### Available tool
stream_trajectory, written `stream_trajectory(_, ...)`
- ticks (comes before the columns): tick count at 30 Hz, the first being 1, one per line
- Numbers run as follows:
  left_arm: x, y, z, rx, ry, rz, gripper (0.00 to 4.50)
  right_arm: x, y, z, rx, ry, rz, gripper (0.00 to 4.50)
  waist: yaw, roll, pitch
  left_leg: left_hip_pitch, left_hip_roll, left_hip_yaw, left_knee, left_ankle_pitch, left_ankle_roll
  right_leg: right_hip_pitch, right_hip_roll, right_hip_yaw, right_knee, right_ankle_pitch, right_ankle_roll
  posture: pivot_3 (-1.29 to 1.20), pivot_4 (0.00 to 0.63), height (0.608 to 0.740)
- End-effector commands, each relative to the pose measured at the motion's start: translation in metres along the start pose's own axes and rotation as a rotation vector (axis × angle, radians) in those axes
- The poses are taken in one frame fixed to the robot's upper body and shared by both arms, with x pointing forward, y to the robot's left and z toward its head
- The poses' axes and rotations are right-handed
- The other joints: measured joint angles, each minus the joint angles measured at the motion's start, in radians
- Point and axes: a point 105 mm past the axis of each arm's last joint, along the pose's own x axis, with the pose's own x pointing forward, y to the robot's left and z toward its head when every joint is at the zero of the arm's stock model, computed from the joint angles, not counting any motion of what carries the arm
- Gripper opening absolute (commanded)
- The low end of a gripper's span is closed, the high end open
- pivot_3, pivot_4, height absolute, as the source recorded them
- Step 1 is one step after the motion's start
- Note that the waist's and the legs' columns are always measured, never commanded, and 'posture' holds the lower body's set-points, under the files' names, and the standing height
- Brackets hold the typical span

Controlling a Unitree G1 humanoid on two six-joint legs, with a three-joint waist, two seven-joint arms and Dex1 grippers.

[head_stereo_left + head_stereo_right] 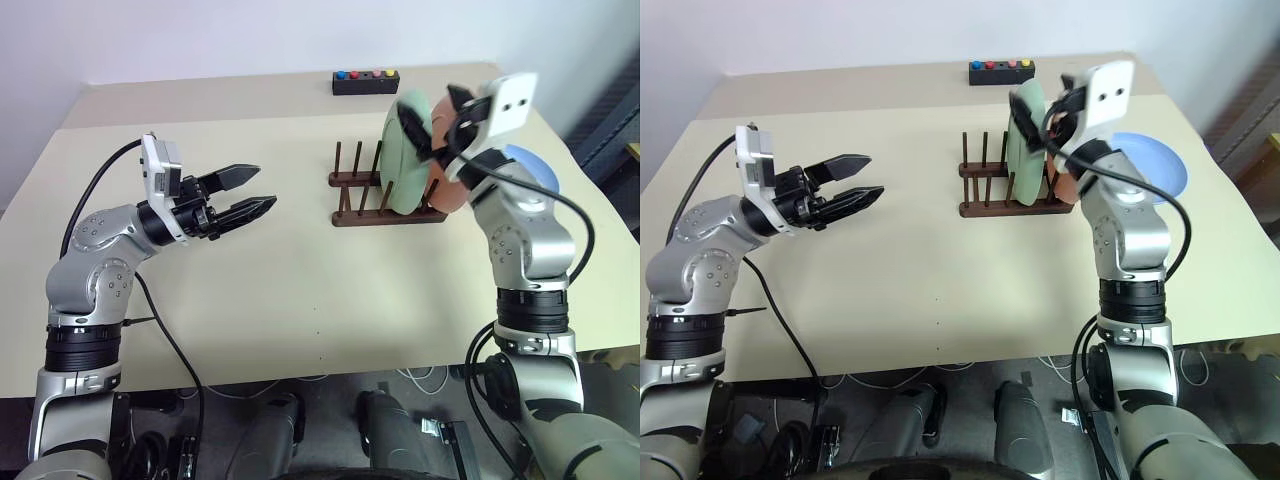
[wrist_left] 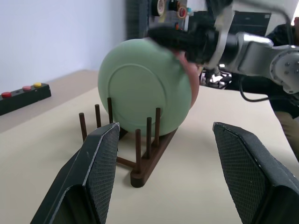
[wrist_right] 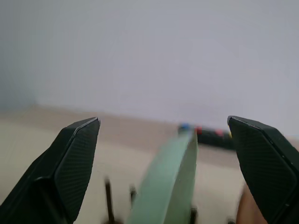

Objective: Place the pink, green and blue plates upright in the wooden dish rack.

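From the head view, the green plate (image 1: 405, 150) and pink plate (image 1: 447, 185) stand in the rack (image 1: 385, 212); the blue plate (image 1: 1155, 165) lies flat at its three o'clock. The left gripper (image 1: 258, 193) hangs open, empty. In the left wrist view, the green plate looks rigid and smooth. In the right wrist view, the right gripper (image 3: 163, 140) gapes wide astride that rim, gripping nothing. The blue plate is likely light and slippery: pinch its edge.

Green plate (image 1: 405, 150), pink plate (image 1: 446, 190) upright in rack (image 1: 385, 212); blue plate (image 1: 1155, 160) flat

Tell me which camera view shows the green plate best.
Left wrist view: the round pale green plate shows its whole face, upright between the pegs. Both eye views show it obliquely; the right wrist view shows just its rim edge-on.
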Motion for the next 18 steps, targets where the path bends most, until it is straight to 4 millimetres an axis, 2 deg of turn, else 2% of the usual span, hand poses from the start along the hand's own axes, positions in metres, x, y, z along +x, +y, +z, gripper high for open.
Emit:
stream_trajectory(1, 0.000, 0.001, 0.010, 0.039, -0.027, -0.003, 3.28, -0.010, 0.004, 0.069, 0.168, -0.244, 0.144, 4.46, 0.000, 0.000, 0.000, 0.000, 0.000, 0.000, 0.000, 0.000, 0.000, 0.000, 0.000, 0.000, 0.000, 0.000, 0.000, 0.00, 0.150, 0.740)
stream_trajectory(3, 0.000, 0.001, 0.009, 0.042, -0.025, -0.002, 3.28, -0.017, -0.006, 0.077, 0.152, -0.248, 0.143, 4.46, 0.003, 0.000, 0.000, 0.000, 0.000, -0.001, 0.000, 0.000, 0.000, 0.001, 0.000, -0.001, 0.000, 0.000, 0.000, 0.00, 0.150, 0.740)
stream_trajectory(4, 0.000, 0.001, 0.009, 0.043, -0.027, 0.000, 3.28, -0.020, -0.017, 0.079, 0.110, -0.228, 0.115, 4.46, 0.004, 0.000, 0.000, 0.000, 0.000, -0.001, 0.000, 0.000, 0.001, 0.001, 0.000, -0.001, -0.001, 0.000, 0.000, 0.00, 0.150, 0.740)
stream_trajectory(6, 0.001, 0.001, 0.008, 0.044, -0.028, 0.003, 3.28, -0.029, -0.049, 0.080, -0.025, -0.155, 0.023, 4.46, 0.006, 0.000, 0.000, 0.000, -0.001, -0.001, 0.001, -0.001, 0.001, 0.002, 0.000, -0.001, -0.001, 0.000, 0.000, 0.00, 0.150, 0.740)
stream_trajectory(10, 0.003, 0.002, 0.006, 0.042, -0.031, 0.005, 3.28, -0.056, -0.126, 0.075, -0.193, 0.030, -0.247, 4.46, 0.005, 0.000, 0.000, 0.000, -0.001, 0.000, 0.001, -0.001, 0.001, 0.002, -0.001, -0.001, -0.001, 0.000, 0.000, 0.00, 0.150, 0.740)
stream_trajectory(11, 0.004, 0.002, 0.006, 0.041, -0.032, 0.005, 3.28, -0.062, -0.139, 0.075, -0.233, 0.063, -0.293, 4.46, 0.005, 0.000, 0.000, 0.000, 0.000, 0.000, 0.001, -0.001, 0.001, 0.002, -0.001, -0.001, -0.001, 0.000, 0.000, 0.00, 0.150, 0.740)
stream_trajectory(13, 0.004, 0.002, 0.005, 0.041, -0.033, 0.005, 3.28, -0.069, -0.151, 0.074, -0.285, 0.106, -0.330, 4.46, 0.000, 0.000, 0.000, 0.000, 0.000, 0.001, 0.000, -0.001, 0.001, 0.001, -0.001, -0.001, -0.001, 0.000, 0.000, 0.00, 0.150, 0.740)
stream_trajectory(16, 0.008, 0.002, 0.003, 0.042, -0.036, 0.003, 3.28, -0.100, -0.187, 0.027, -0.652, 0.504, -0.434, 4.46, -0.002, 0.002, -0.001, 0.000, 0.000, 0.002, 0.000, -0.001, 0.001, 0.001, 0.000, 0.000, -0.001, 0.000, 0.000, 0.00, 0.150, 0.740)
stream_trajectory(17, 0.009, 0.003, 0.003, 0.042, -0.037, 0.003, 3.28, -0.107, -0.193, 0.017, -0.720, 0.581, -0.429, 4.46, -0.001, 0.002, -0.001, 0.000, 0.000, 0.002, 0.000, -0.001, 0.001, 0.001, 0.000, 0.000, -0.001, 0.000, 0.000, 0.00, 0.150, 0.740)
stream_trajectory(18, 0.009, 0.003, 0.003, 0.043, -0.036, 0.002, 3.28, -0.114, -0.194, 0.003, -0.719, 0.641, -0.399, 4.46, -0.002, 0.002, -0.001, 0.000, 0.000, 0.003, 0.000, -0.001, 0.001, 0.001, 0.000, 0.000, -0.001, 0.000, 0.000, 0.00, 0.150, 0.740)
